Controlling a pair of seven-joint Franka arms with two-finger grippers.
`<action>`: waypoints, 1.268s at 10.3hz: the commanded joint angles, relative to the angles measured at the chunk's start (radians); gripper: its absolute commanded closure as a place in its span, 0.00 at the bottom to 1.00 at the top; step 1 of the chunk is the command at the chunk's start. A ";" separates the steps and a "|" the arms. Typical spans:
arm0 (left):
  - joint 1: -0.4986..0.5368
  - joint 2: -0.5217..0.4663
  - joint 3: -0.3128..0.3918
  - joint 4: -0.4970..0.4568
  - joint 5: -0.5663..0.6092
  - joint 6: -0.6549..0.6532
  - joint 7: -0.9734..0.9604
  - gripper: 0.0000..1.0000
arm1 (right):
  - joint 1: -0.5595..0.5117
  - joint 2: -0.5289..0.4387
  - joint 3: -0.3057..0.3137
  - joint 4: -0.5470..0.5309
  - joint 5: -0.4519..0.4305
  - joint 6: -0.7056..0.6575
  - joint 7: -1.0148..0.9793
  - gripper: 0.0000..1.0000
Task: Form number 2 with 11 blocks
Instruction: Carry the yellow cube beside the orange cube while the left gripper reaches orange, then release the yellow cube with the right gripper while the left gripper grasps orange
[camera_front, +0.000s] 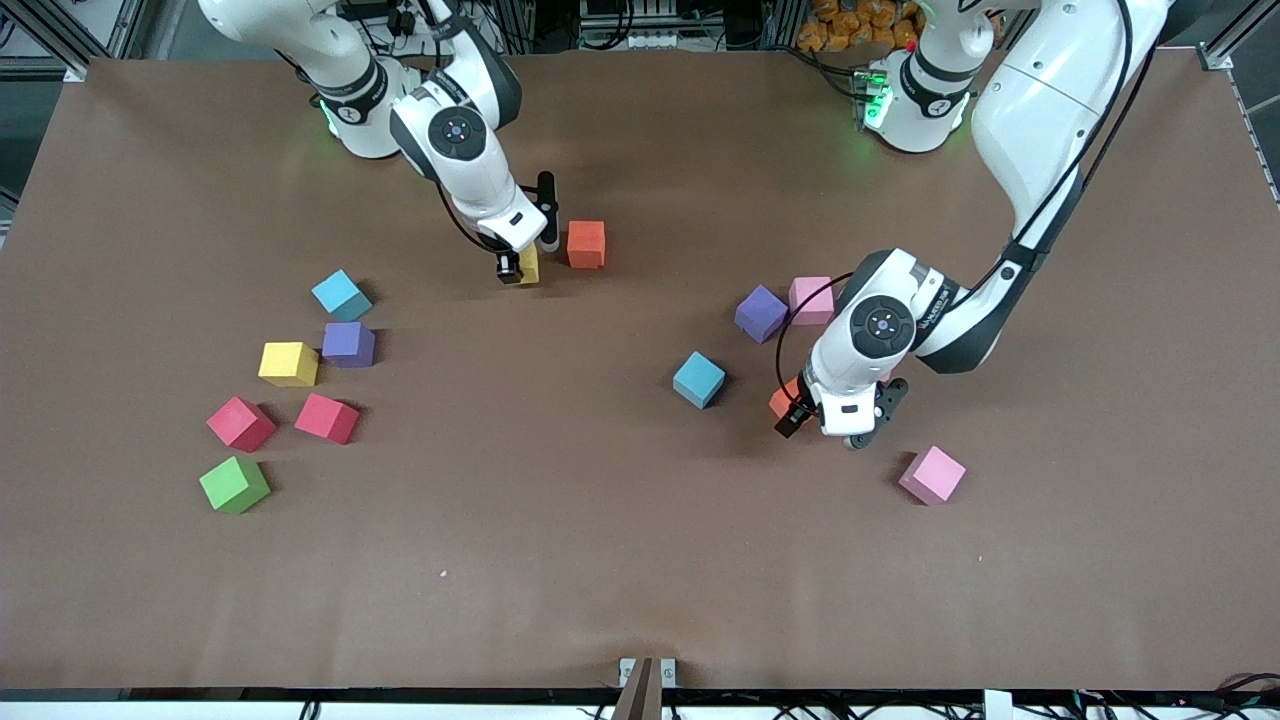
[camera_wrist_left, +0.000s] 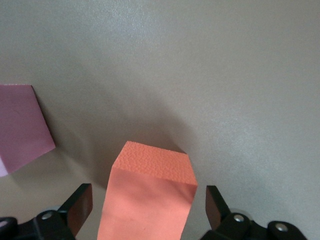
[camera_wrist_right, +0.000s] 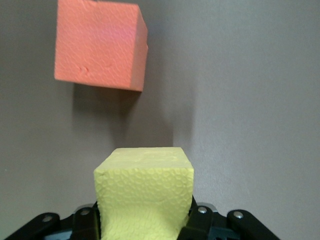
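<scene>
Two grippers | right gripper (camera_wrist_right: 142, 222) clamps yellow block (camera_wrist_right: 144, 192) | left gripper (camera_wrist_left: 148, 205) apart, straddling orange block (camera_wrist_left: 150, 195) (mostly hidden)

Front view: high camera across the table (camera_front: 640, 560), facing both arm bases and looking steeply down; takes in the whole tabletop.
Left wrist view: camera on the left arm's wrist, looking past the left gripper (camera_wrist_left: 149, 205) at the table, very close; an orange block (camera_wrist_left: 150, 195) fills the space between the spread fingers.
Right wrist view: camera on the right arm's wrist, equally close; the right gripper (camera_wrist_right: 145, 220) clamps a yellow block (camera_wrist_right: 144, 192).
Shared, front and left wrist: the orange block (camera_front: 783, 398) and 1 pink block (camera_wrist_left: 20, 127) (camera_front: 932, 475).
Shared, front and right wrist: the yellow block (camera_front: 528, 265) and a second orange block (camera_wrist_right: 100, 45) (camera_front: 586, 244).
</scene>
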 joint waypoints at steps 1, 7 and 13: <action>-0.006 0.003 -0.004 -0.011 0.033 0.013 -0.010 0.00 | 0.094 -0.022 -0.005 -0.021 0.010 0.009 0.109 0.59; 0.006 0.017 -0.005 0.002 0.051 0.002 -0.013 0.79 | 0.031 0.056 0.060 -0.024 0.010 0.099 0.120 0.61; 0.006 -0.079 -0.019 0.003 0.045 -0.080 -0.239 0.80 | 0.018 0.076 0.080 -0.027 0.012 0.119 0.120 0.61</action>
